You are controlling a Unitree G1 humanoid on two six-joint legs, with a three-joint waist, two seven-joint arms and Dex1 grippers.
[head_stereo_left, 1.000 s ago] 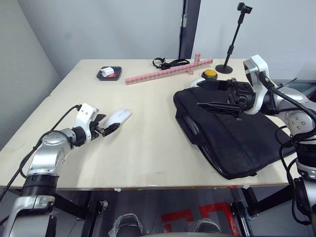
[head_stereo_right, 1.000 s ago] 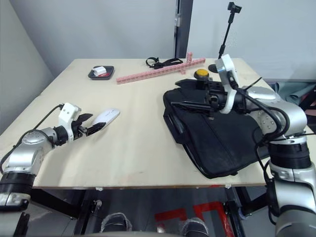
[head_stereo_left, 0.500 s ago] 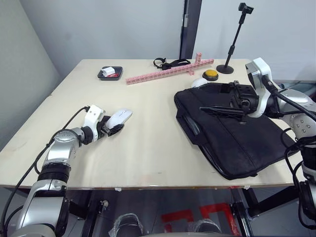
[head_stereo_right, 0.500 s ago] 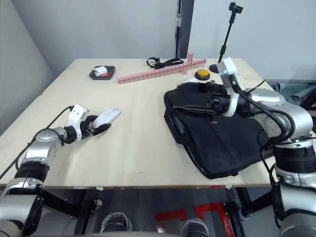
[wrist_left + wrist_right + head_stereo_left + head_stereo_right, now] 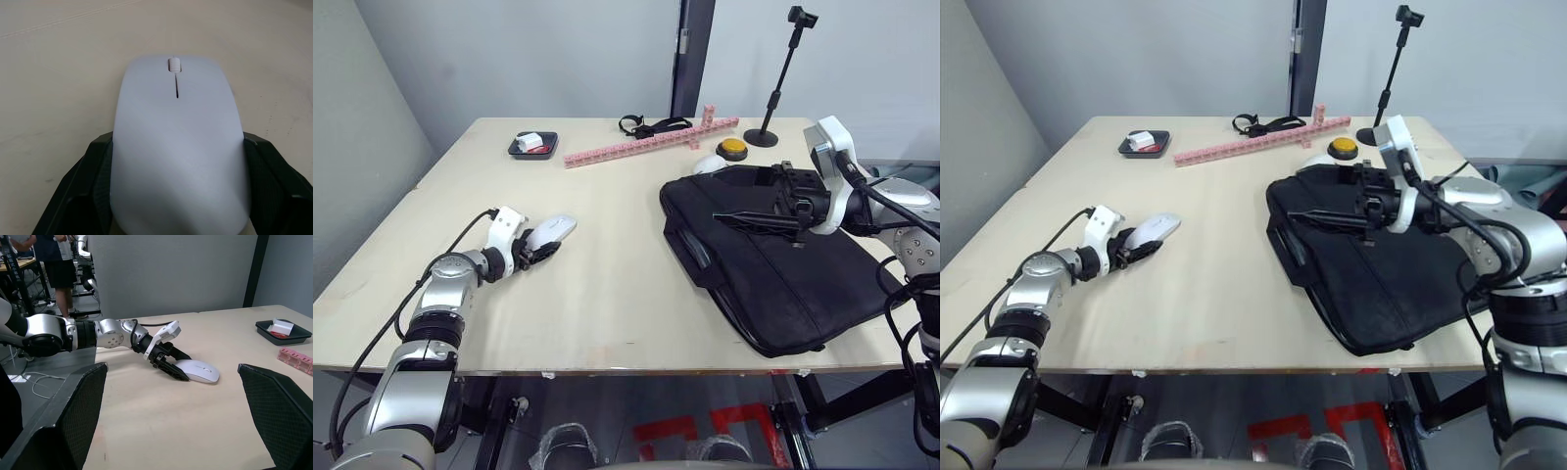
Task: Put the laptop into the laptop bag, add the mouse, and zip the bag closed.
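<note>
Although the mouse (image 5: 551,230) is small and surely light, its glossy white shell looks slippery, so the sound place to take it is across its two long sides near the rear, low down where the shell is widest, not on the curved top. That is where the left tool (image 5: 536,253) stands: in the left wrist view its black fingers (image 5: 83,193) flank the rear half of the mouse on both sides, spread to its width and seemingly touching its edges, though whether they are pressing yet I cannot tell. The mouse lies flat on the bench (image 5: 607,284), toward its left edge and about midway between front and back. A hard pinch on so smooth and tapered a body could squirt it forward, so a gentle, level squeeze would suit. The laptop bag (image 5: 773,264) lies flat by the right edge of the bench, a soft, floppy black case whose opening will likely need holding up. The right tool (image 5: 759,217) hovers over the bag's back part, and in the right wrist view its fingers (image 5: 80,406) stand wide apart, gripping nothing. A pink strip (image 5: 646,144) and a small black tray (image 5: 530,145) lie near the back edge.
</note>
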